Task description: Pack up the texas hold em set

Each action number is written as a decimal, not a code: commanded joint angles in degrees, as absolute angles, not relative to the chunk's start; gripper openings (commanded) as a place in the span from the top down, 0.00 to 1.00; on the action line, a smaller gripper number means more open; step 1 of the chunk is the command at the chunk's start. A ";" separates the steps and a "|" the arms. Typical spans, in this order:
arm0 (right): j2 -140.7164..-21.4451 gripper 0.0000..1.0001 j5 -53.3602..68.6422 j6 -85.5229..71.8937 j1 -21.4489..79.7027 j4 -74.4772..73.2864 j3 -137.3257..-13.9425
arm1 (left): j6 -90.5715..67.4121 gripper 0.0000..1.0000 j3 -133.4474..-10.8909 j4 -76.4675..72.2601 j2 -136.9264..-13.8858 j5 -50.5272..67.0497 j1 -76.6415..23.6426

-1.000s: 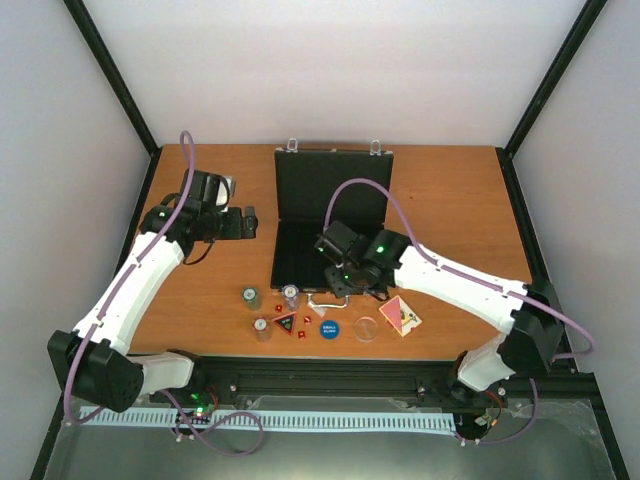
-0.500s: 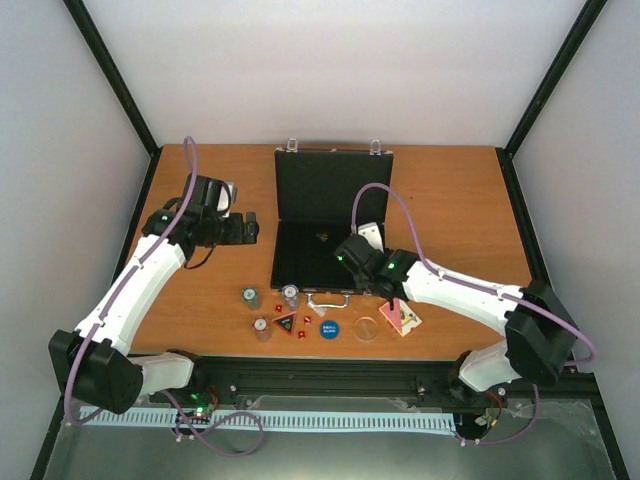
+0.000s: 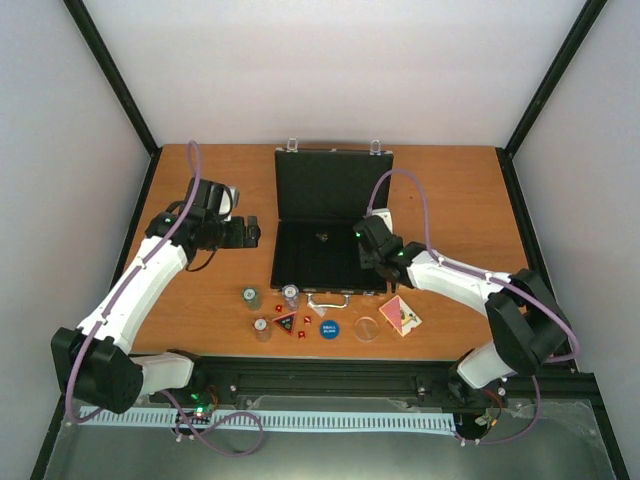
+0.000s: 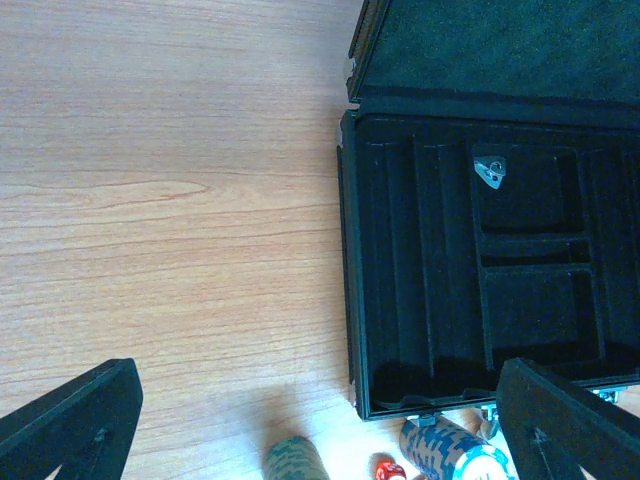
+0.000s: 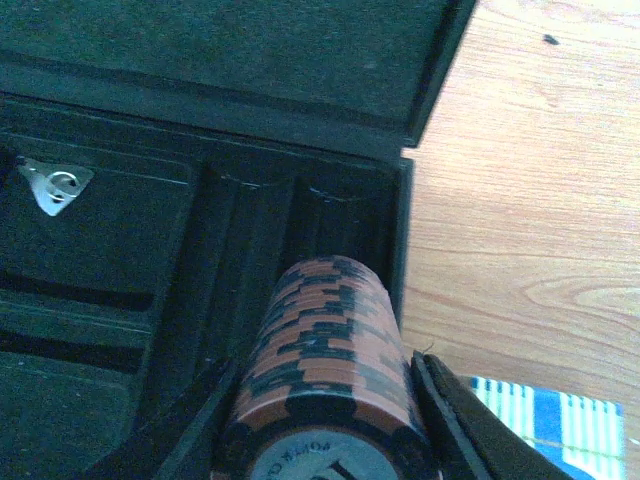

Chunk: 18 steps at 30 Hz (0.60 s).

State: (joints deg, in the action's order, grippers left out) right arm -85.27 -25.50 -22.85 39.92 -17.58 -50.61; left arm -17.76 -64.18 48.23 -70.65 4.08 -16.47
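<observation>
The black briefcase (image 3: 333, 190) sits open in the middle of the table (image 3: 450, 200), with its lid up on the far side and its silver handle (image 3: 330, 299) facing the arms. Its felt tray has long grooves down the sides and squarish compartments in the middle. A small silver tag (image 4: 489, 172) lies in the far compartment.

The right gripper (image 5: 325, 400) is over the tray's right-hand grooves, close to the case's right wall. Its fingers are closed partway around an orange-and-black chip stack (image 5: 325, 330), which lies on its side between them. I can't tell whether the stack touches the felt yet.

The left gripper (image 3: 247, 230) hangs over bare wood just left of the case, its fingers spread wide and holding nothing.

The rest of the set is strung along the table in front of the case:
- A green chip stack (image 3: 251, 297) and a blue-and-white chip stack (image 3: 290, 295), the second just beside the handle.
- A third chip stack (image 3: 262, 328), nearer the arms.
- Red dice (image 3: 277, 308) scattered around a red triangular piece (image 3: 285, 322).
- The blue round button (image 3: 328, 328), with a clear disc (image 3: 367, 328) beside it.
- A card deck (image 3: 400, 315) under the right forearm, which crosses above that corner
</observation>
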 commanded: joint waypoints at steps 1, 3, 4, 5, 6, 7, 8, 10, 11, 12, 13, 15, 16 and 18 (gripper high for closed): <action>-86.61 0.97 -22.82 -21.04 39.56 -8.23 -51.64 | -16.32 0.00 -64.55 47.44 -71.02 4.40 -16.64; -87.42 0.97 -22.42 -21.32 39.55 -7.31 -52.24 | -16.05 0.00 -64.60 47.40 -71.38 4.30 -16.68; -87.79 0.97 -22.18 -21.57 39.57 -7.03 -52.57 | -15.88 0.00 -64.68 47.38 -71.51 4.31 -16.64; -88.06 0.97 -22.21 -21.76 39.55 -6.77 -52.89 | -15.78 0.00 -64.75 47.30 -71.57 4.23 -16.68; -88.27 0.97 -22.19 -21.93 39.55 -6.44 -53.15 | -15.63 0.00 -64.77 47.26 -71.73 4.23 -16.66; -88.51 0.97 -22.30 -22.04 39.57 -6.00 -53.37 | -15.45 0.00 -64.78 47.22 -71.86 4.20 -16.66; -89.02 0.97 -22.31 -22.00 39.55 -5.76 -53.64 | -15.27 0.00 -64.70 47.12 -71.98 4.17 -16.62; -90.25 0.97 -22.43 -21.91 39.62 -5.16 -54.10 | -14.98 0.00 -64.71 47.11 -72.33 4.25 -16.61; -90.87 0.97 -22.41 -21.76 39.56 -4.70 -54.31 | -14.80 0.00 -64.61 47.16 -72.49 4.35 -16.61; -91.62 0.97 -22.35 -21.82 39.55 -4.21 -54.54 | -14.65 0.00 -64.56 47.12 -72.70 4.39 -16.68; -92.38 0.97 -22.26 -21.81 39.55 -3.79 -54.72 | -14.47 0.00 -64.48 47.15 -72.83 4.40 -16.64; -93.82 0.97 -22.34 -22.13 39.47 -3.08 -55.35 | -14.19 0.00 -64.35 47.27 -73.02 4.39 -16.68; -94.71 0.97 -22.36 -22.29 39.46 -3.03 -55.86 | -14.01 0.00 -64.27 47.28 -73.08 4.39 -16.62; -96.25 0.97 -22.74 -22.79 39.46 -2.89 -56.72 | -13.68 0.00 -64.04 47.36 -73.18 4.37 -16.61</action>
